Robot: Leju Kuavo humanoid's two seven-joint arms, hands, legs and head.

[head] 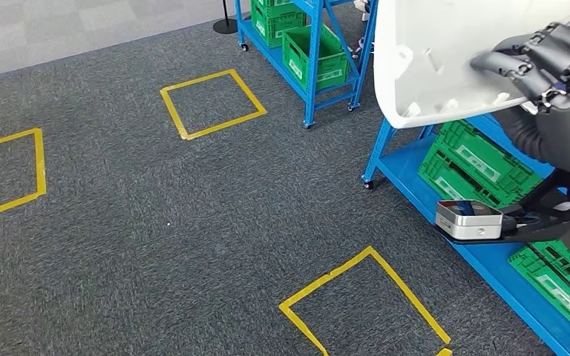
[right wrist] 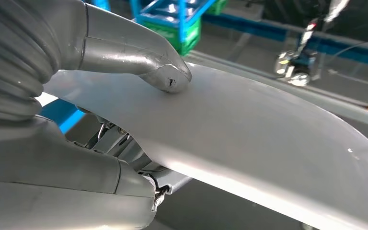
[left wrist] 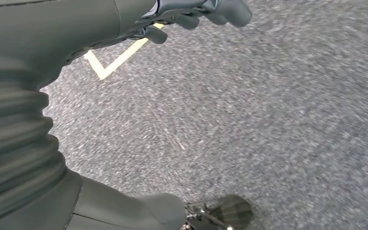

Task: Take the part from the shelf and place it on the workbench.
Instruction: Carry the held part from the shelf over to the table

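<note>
The part [head: 430, 59] is a large white curved panel with small tabs along its lower edge, raised at the upper right of the head view in front of the blue shelf. My right hand [head: 549, 55] grips its right edge, dark fingers wrapped over the face. In the right wrist view the thumb [right wrist: 165, 76] presses on the part's smooth pale surface [right wrist: 249, 143], with the fingers underneath. My left hand [left wrist: 76, 28] hangs over the grey carpet, its fingers [left wrist: 220, 12] and thumb [left wrist: 172, 215] apart with nothing between them.
A blue shelf unit [head: 415, 167] with green crates [head: 475, 163] stands at the right, a second one [head: 308, 44] further back. Yellow tape squares [head: 211, 104] [head: 364, 304] mark the dark carpet, which stretches open to the left.
</note>
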